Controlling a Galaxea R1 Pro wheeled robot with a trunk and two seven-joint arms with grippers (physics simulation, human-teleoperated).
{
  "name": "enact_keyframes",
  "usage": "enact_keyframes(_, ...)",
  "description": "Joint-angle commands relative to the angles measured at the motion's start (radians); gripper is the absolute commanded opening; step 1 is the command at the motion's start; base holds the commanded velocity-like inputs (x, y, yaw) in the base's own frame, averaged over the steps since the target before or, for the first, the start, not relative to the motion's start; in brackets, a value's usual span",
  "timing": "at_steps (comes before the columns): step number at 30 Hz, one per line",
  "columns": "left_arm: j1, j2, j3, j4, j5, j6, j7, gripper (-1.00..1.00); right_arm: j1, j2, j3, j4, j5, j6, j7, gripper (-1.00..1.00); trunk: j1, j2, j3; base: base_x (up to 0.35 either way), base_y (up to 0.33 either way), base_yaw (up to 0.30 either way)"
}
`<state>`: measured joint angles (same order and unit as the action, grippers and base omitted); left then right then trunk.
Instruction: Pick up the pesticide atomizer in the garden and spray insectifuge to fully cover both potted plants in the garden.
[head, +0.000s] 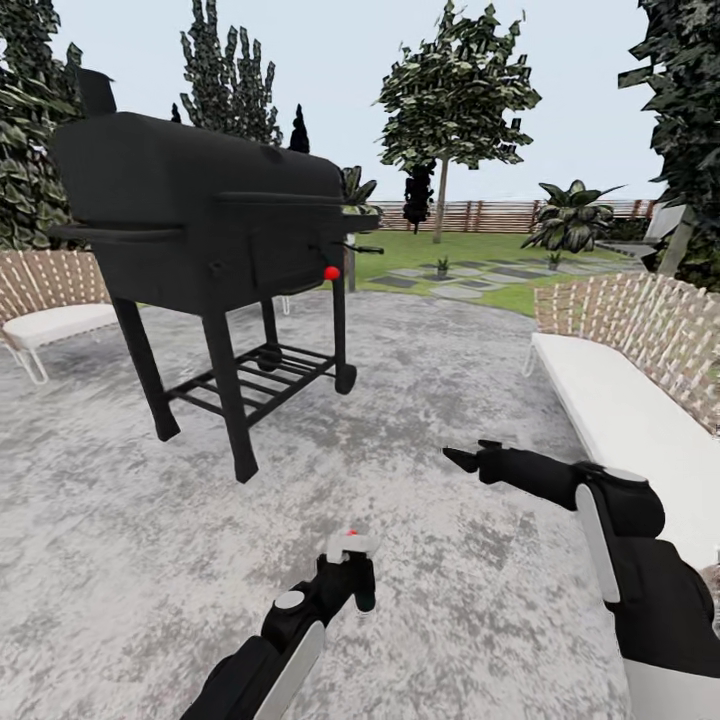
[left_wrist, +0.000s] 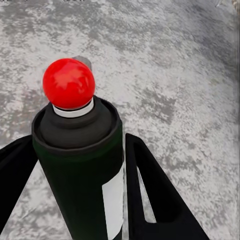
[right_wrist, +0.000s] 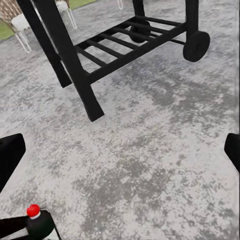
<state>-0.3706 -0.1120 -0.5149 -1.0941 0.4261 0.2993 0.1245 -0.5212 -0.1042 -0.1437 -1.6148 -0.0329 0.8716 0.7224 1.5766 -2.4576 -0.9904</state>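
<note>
My left gripper (head: 349, 578) is low in the head view, shut on the pesticide atomizer (head: 350, 548), whose white head and red tip stick up above the fingers. In the left wrist view the black bottle (left_wrist: 80, 165) with its round red tip stands between the two dark fingers (left_wrist: 150, 190). My right gripper (head: 468, 456) hangs open over the gravel, to the right of the atomizer and apart from it; its wrist view catches the atomizer (right_wrist: 36, 218) at one corner. Two small potted plants (head: 442, 267) (head: 553, 260) stand far off by the stepping stones on the garden lawn (head: 480, 245).
A black barbecue grill (head: 210, 210) on legs and wheels stands ahead to the left on the round gravel patio (head: 420, 380). White slatted benches flank the patio at right (head: 620, 410) and left (head: 55, 320). Beyond are a tree (head: 450, 100), a large leafy plant (head: 575, 215) and the brown fence (head: 500, 215).
</note>
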Motion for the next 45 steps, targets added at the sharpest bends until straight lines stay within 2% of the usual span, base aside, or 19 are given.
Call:
enact_keyframes(1, -0.001, 0.002, -0.003, -0.002, 0.009, 0.003, 0.013, -1.0, -0.002, -0.001, -0.002, -0.001, -0.001, 0.002, 0.007, 1.0, 0.0, 0.0, -0.001, 0.34, 0.0, -0.279)
enact_keyframes(12, -0.001, 0.001, 0.003, 0.001, 0.016, 0.003, -0.002, -1.0, -0.002, 0.001, -0.001, -0.001, 0.005, 0.008, 0.008, 1.0, 0.0, 0.0, -0.001, 0.34, 0.0, -0.279)
enact_keyframes(16, -0.001, 0.006, 0.003, 0.003, 0.055, 0.003, -0.003, -1.0, 0.0, 0.009, 0.003, 0.001, 0.009, 0.011, 0.004, 1.0, 0.0, 0.0, -0.001, 0.34, 0.0, -0.279)
enact_keyframes(22, -0.001, 0.008, 0.004, 0.005, 0.069, 0.0, 0.008, -1.0, 0.002, 0.016, 0.047, 0.014, 0.019, 0.009, -0.001, 1.0, 0.0, 0.0, -0.001, 0.34, 0.0, -0.279)
enact_keyframes(28, -0.001, 0.008, 0.004, 0.01, 0.071, -0.001, 0.01, -1.0, 0.004, 0.021, 0.169, 0.042, 0.031, -0.002, -0.065, 1.0, 0.0, 0.0, -0.001, 0.34, 0.0, -0.279)
enact_keyframes(31, -0.001, 0.008, 0.004, 0.012, 0.071, -0.002, 0.009, -1.0, 0.005, 0.022, 0.195, 0.046, 0.028, -0.004, -0.09, 1.0, 0.0, 0.0, -0.001, 0.34, 0.0, -0.279)
enact_keyframes(37, -0.001, 0.009, 0.005, 0.014, 0.071, -0.002, 0.001, -1.0, 0.006, 0.023, 0.208, 0.048, 0.026, -0.005, -0.105, 1.0, 0.0, 0.0, -0.001, 0.34, 0.0, -0.279)
enact_keyframes(45, -0.001, 0.009, 0.006, 0.014, 0.071, -0.005, 0.001, -1.0, 0.008, 0.022, 0.205, 0.042, 0.022, -0.006, -0.1, 1.0, 0.0, 0.0, -0.001, 0.34, 0.018, -0.156)
